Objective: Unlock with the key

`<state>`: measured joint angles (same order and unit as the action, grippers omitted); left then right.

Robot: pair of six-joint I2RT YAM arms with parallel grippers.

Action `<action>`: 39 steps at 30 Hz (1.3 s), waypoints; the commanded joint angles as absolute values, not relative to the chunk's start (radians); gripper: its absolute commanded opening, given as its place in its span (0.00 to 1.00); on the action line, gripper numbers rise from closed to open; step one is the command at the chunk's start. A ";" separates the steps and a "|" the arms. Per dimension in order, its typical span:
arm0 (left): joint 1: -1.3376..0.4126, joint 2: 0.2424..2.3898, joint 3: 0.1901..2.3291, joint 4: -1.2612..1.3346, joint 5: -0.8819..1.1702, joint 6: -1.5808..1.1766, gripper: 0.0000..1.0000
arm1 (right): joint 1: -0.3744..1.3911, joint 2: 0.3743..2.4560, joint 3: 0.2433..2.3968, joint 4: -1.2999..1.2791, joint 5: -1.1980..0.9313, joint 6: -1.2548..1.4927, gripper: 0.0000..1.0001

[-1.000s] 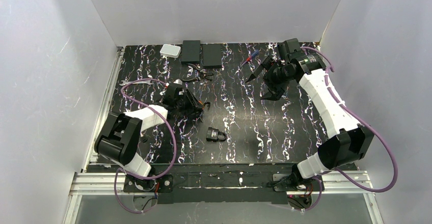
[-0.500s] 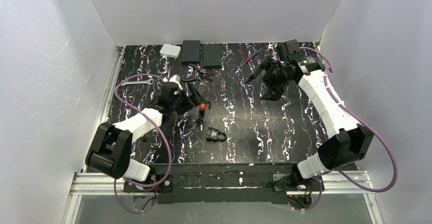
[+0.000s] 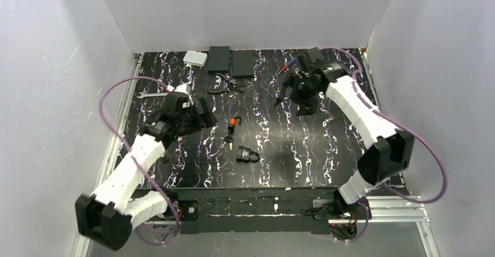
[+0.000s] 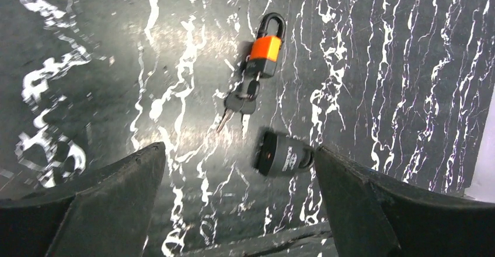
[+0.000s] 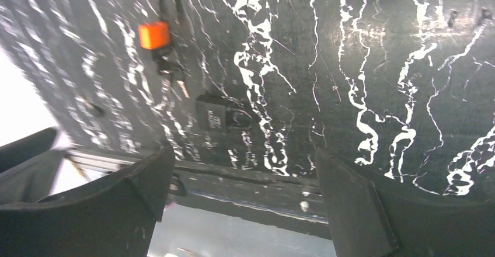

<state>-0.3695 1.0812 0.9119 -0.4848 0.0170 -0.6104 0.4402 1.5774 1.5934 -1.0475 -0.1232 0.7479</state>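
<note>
The key [image 3: 232, 123], with a black head and a thin silvery blade, is in a small orange and black padlock that lies flat on the black marbled table, and nothing holds it. The left wrist view shows the key [image 4: 264, 48] just beyond the black padlock [image 4: 284, 155]. The padlock [image 3: 248, 153] rests on its side a little nearer than the key. My left gripper [image 3: 205, 117] is open to the left of the key, with empty jaws [image 4: 239, 148]. Farther back and to the right, my right gripper [image 3: 290, 105] is open and empty, looking down at the key [image 5: 154, 35] and the padlock [image 5: 219, 115].
At the back stand a white box [image 3: 195, 58] and two black boxes [image 3: 219, 59], [image 3: 243, 63]. Pliers [image 3: 226, 85] lie in front of them. A red-and-blue screwdriver [image 3: 288, 64] lies by my right gripper, and a wrench [image 3: 153, 94] at the left edge.
My left gripper opened, let go of the key and drew back to the left. The key now lies on the table. My right gripper swung a little to the left.
</note>
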 commanded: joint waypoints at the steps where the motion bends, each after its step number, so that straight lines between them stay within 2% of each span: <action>1: -0.364 0.865 0.867 -0.677 -0.066 -0.589 0.98 | 0.577 1.703 1.655 -1.134 -0.055 0.591 0.98; 8: -0.362 0.651 0.891 -0.813 -0.131 -0.516 0.98 | 0.793 1.785 1.640 -1.017 -0.028 0.415 0.98; 16: -0.363 0.536 0.852 -0.869 -0.105 -0.483 0.98 | 0.860 1.867 1.644 -0.958 -0.006 0.490 0.97; 20: -0.362 0.476 0.824 -0.855 -0.112 -0.526 0.98 | 0.927 1.927 1.696 -0.995 0.082 0.524 0.96; 24: -0.362 0.476 0.810 -0.971 -0.253 -0.756 0.98 | 0.961 1.938 1.713 -1.020 0.135 0.544 0.95; 27: -0.362 0.470 0.752 -0.999 -0.225 -0.891 0.98 | 0.981 1.920 1.678 -1.013 0.176 0.563 0.95; 33: -0.363 0.528 0.776 -1.148 -0.357 -0.976 0.98 | 1.007 1.876 1.591 -0.969 0.216 0.592 0.95; 39: -0.362 0.669 0.822 -1.159 -0.411 -0.973 0.98 | 1.025 1.809 1.547 -0.962 0.275 0.616 0.95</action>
